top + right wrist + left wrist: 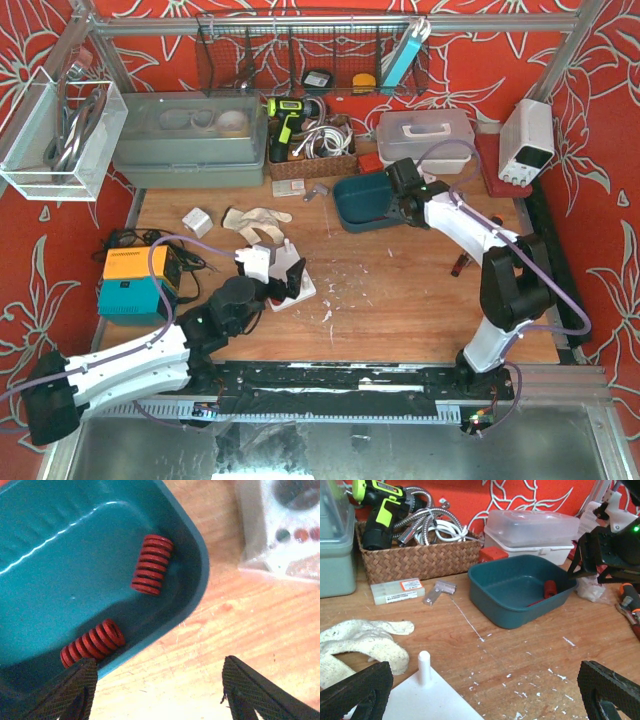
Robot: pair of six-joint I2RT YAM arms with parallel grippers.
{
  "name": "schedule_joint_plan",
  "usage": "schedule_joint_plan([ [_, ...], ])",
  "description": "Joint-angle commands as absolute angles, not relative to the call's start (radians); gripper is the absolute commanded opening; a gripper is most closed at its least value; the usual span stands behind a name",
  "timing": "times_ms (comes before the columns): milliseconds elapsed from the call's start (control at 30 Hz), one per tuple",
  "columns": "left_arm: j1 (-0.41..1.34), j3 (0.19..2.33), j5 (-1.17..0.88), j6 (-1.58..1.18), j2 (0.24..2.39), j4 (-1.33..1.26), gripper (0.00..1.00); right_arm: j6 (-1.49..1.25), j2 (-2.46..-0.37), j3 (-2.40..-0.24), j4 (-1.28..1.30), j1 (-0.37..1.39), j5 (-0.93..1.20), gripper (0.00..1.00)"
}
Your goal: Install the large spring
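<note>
Two red springs lie in the teal bin (45, 565): a wider, shorter one (152, 564) near the bin's right wall and a narrower, longer one (92, 642) against its near wall. My right gripper (157, 692) is open and empty, hovering over the bin's corner and the bare wood beside it; it also shows in the top view (397, 183). The white base plate (422, 700) with an upright white peg (424, 664) sits under my left gripper (482, 700), which is open and empty. The plate (303, 289) and the left gripper (272, 262) also show in the top view.
A wicker basket (312, 160) with a drill and hoses stands at the back. A clear lidded box (425, 135) and a white power supply (526, 140) are at the back right. A pale glove (365, 640) lies left of the plate. An orange-and-teal device (135, 280) sits at the left.
</note>
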State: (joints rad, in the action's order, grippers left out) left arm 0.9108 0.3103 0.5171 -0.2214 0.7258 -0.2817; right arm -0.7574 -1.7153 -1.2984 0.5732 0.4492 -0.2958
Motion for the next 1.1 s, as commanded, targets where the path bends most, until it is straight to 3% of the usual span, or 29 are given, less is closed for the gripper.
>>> schedule_joint_plan([
  [0, 0.911, 0.294, 0.515, -0.224, 0.698, -0.313, 1.00, -0.874, -1.691, -1.295, 0.639, 0.449, -0.313, 0.68],
  [567, 0.913, 0.295, 0.504, -0.224, 0.703, -0.319, 1.00, -0.967, -1.807, -1.295, 0.485, 0.452, -0.215, 0.62],
  [867, 0.913, 0.292, 0.505, -0.224, 0.692, -0.316, 1.00, -0.993, -1.869, -1.312, 0.466, 0.456, -0.220, 0.54],
  [1067, 0.913, 0.294, 0.503, -0.225, 0.696, -0.318, 1.00, -0.976, -1.883, -1.319, 0.476, 0.456, -0.232, 0.42],
])
